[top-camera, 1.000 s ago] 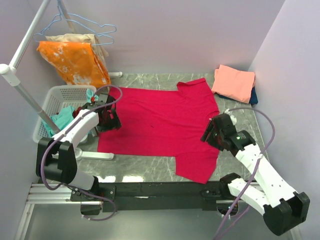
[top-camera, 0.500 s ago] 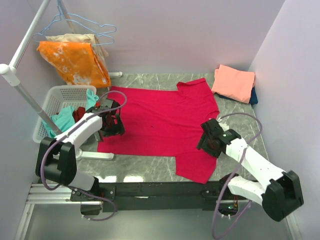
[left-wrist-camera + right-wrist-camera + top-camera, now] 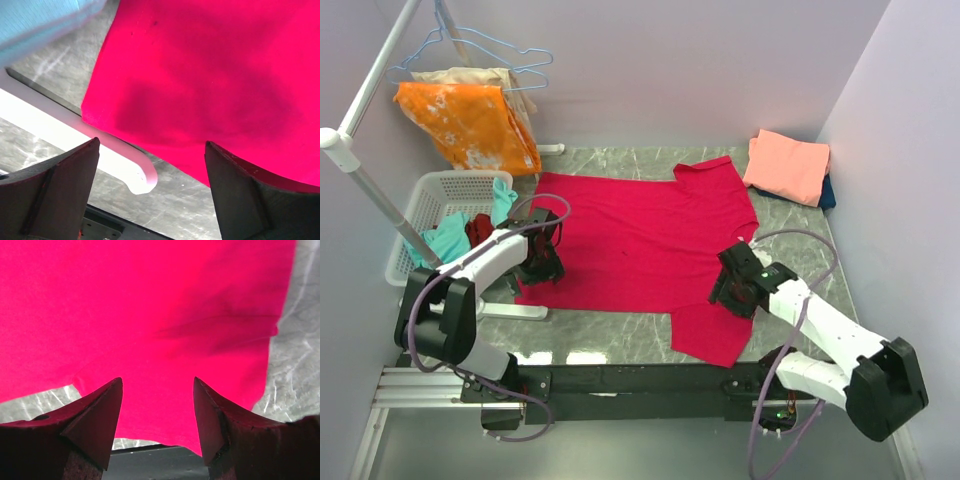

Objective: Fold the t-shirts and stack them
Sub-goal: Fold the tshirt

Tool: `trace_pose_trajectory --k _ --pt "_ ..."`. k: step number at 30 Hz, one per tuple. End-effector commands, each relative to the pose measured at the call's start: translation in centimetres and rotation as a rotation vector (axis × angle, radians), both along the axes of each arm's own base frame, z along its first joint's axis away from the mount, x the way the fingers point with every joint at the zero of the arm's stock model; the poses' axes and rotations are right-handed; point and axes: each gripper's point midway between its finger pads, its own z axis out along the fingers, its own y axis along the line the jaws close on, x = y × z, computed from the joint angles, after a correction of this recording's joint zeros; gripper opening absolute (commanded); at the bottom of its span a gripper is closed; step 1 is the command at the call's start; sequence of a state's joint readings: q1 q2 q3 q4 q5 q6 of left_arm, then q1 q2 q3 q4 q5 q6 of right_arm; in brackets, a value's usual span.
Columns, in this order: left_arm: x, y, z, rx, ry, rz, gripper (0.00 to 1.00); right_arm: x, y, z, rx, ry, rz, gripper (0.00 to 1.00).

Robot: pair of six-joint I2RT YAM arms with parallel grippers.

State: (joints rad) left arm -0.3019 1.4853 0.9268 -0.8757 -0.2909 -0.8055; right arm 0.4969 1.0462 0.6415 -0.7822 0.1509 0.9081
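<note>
One crimson tee (image 3: 640,240) lies flat on the desk (image 3: 620,335); one salmon-pink tee (image 3: 787,165) tops one dark blue tee (image 3: 828,192), far-right corner. Left tool (image 3: 542,262), right tool (image 3: 728,285): both spread.

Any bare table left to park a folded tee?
Two patches of marble table: the near strip between the hem of the red t-shirt and the black rail, and the gap between shirt and right wall, nearer than the salmon-pink tee. Left side is crowded: basket, rack foot, left gripper.

dark blue tee (image 3: 829,194) mostly hidden under salmon-pink tee (image 3: 787,165)
</note>
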Motion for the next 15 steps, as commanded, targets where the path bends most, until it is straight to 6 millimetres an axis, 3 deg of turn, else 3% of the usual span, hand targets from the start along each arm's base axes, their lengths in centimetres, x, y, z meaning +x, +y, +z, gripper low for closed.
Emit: trace_pose_trajectory --k 1,5,11,15 --pt "-0.3 -0.8 -0.5 -0.047 -0.004 0.062 0.88 2.2 1.3 1.1 0.007 -0.054 0.033 0.65" --pt "-0.9 0.1 -0.6 -0.005 -0.012 0.123 0.82 2.6 2.1 0.9 0.032 -0.050 0.051 0.66" --pt "-1.8 2.2 0.7 0.062 -0.085 0.253 0.80 2.5 2.6 0.1 0.036 -0.019 0.076 0.66" --pt "-2.2 1.8 -0.7 0.035 -0.061 0.272 0.79 2.8 2.8 -0.1 0.021 -0.001 0.097 0.66"
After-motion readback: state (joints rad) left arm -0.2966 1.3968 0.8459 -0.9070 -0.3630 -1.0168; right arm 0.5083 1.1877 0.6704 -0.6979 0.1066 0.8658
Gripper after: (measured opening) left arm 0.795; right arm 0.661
